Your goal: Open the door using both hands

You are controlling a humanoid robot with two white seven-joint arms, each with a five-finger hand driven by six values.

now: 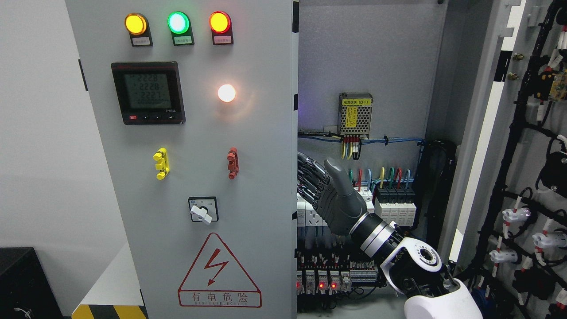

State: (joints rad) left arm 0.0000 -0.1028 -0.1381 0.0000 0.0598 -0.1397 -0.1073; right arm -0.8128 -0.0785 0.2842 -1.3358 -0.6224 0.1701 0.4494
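The grey left door of the electrical cabinet is closed or nearly so, and carries lamps, a meter and a rotary switch. My right hand comes up from the lower right inside the opening. Its fingers hook behind the left door's free right edge, the tips hidden by the panel, and the thumb points up. The right door stands swung open at the right, its inner face showing black cable looms. My left arm is out of view.
Inside the cabinet are a power supply, breakers and relays with red lights, close behind my hand. A black box and a hazard-striped base sit at the lower left.
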